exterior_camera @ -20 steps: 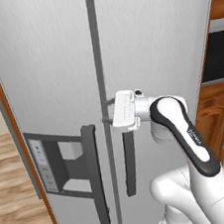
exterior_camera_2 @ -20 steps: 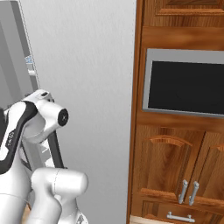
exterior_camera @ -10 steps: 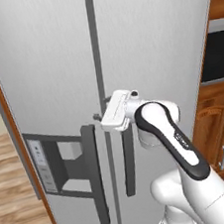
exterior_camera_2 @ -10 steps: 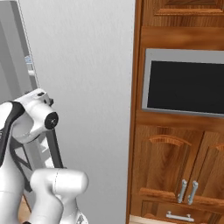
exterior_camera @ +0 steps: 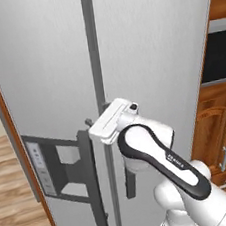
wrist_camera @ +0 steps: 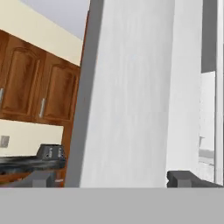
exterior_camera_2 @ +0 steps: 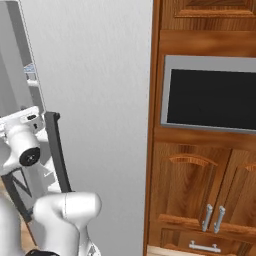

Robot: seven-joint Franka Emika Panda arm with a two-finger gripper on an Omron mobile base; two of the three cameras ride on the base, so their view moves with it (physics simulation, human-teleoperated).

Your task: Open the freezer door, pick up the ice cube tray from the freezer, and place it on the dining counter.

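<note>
White two-finger gripper (exterior_camera: 94,129) seen at top of dark grey vertical bar handle (exterior_camera: 92,181) of tall brushed-silver freezer door (exterior_camera: 49,108), just beside centre seam. Finger tips (wrist_camera: 186,178) held apart in hand view, door edge framed between them; grip on handle cannot be told. Door cracked ajar: white-walled freezer interior (wrist_camera: 208,127) glimpsed at 3 o'clock of hand view. Recessed dispenser panel (exterior_camera: 56,165) noted at 9 o'clock of handle. Farther off, wooden cabinets (exterior_camera_2: 200,200) with built-in dark oven (exterior_camera_2: 212,97) seen at 3 o'clock.
</note>
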